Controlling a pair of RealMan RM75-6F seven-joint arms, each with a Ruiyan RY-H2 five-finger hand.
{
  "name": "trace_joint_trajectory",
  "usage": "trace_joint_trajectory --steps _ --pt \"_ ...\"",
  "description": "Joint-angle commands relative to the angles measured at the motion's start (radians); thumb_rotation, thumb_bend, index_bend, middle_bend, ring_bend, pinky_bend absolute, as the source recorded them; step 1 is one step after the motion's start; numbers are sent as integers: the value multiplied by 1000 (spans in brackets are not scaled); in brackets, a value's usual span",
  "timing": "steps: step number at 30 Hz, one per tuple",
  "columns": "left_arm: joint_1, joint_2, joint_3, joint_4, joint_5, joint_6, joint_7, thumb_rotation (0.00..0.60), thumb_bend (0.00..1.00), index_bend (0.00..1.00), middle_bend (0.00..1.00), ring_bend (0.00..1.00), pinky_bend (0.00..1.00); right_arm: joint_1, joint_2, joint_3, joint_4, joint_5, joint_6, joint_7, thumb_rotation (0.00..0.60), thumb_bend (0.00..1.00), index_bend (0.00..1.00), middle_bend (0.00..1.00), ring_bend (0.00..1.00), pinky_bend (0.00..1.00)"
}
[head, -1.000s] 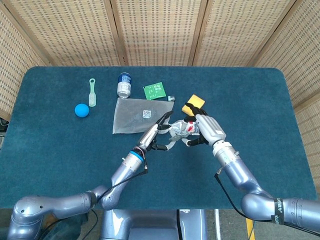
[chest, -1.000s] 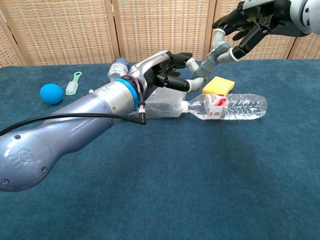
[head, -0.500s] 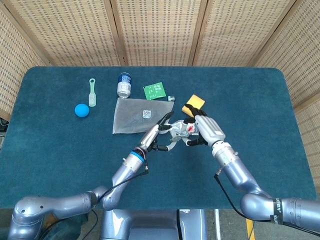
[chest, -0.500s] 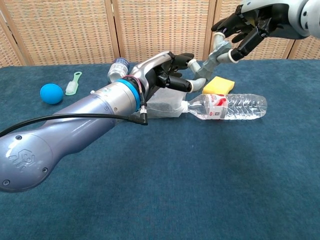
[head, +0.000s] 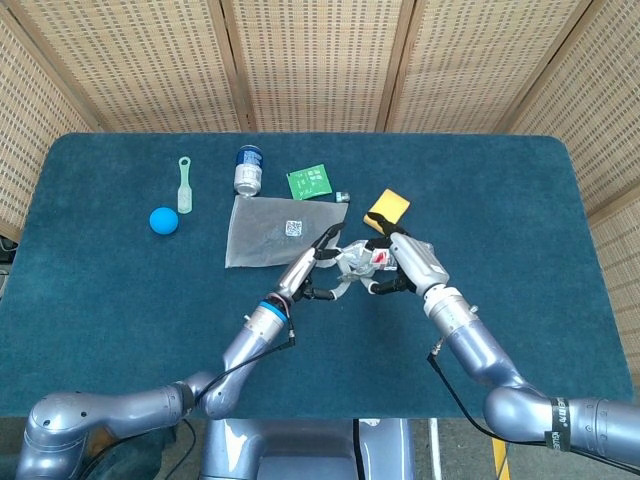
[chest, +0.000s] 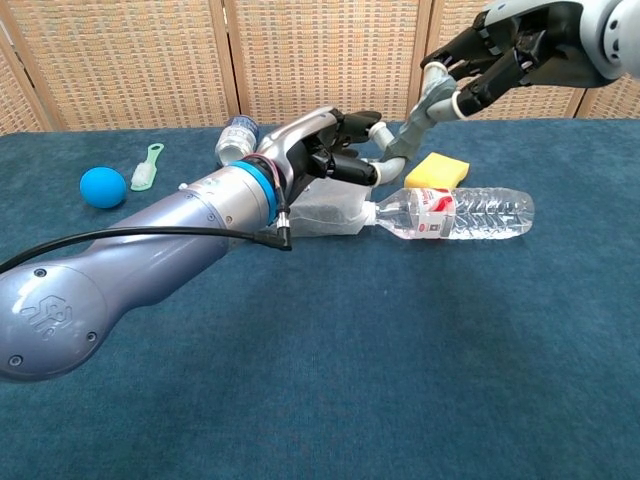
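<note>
**Both hands on a bent grey tube above the bottle**

Head view: left hand (head: 312, 270) and right hand (head: 405, 263) meet mid-counter over a lying water bottle (head: 362, 260), mostly hidden under them. Yellow sponge (head: 388, 208) just behind the right hand. Clear mesh bag (head: 272, 230) lies flat behind the left hand. Further back: drink can (head: 248, 169), green card (head: 310, 182), pale green brush (head: 185, 184), blue ball (head: 164, 220). Blue counter (head: 520, 200).

Chest view: grey bent tube (chest: 405, 125) spans between the hands, raised off the counter. Left hand (chest: 325, 145) has its fingers (chest: 350, 120) closed round the tube's lower end. Right hand (chest: 510, 45) pinches the upper end, other fingers spread. Water bottle (chest: 455, 213) lies on its side below, cap toward the bag (chest: 330, 212), touching it. Sponge (chest: 438, 170) just behind the bottle. Ball (chest: 103, 187) and brush (chest: 148, 165) far left, drink can (chest: 235, 135) behind the left arm.
</note>
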Motion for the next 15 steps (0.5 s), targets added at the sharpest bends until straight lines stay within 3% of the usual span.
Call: trace_joint_trajectory --steps 1,15 --pt "2 0 0 4 -3 -2 -1 600 451 786 0 0 0 -22 17 34 -5 21 -38 74 600 773 820 26 0 0" --pt "31 30 7 35 -10 -10 -17 600 453 789 0 0 0 -69 64 84 -1 21 -97 221 600 782 837 38 0 0"
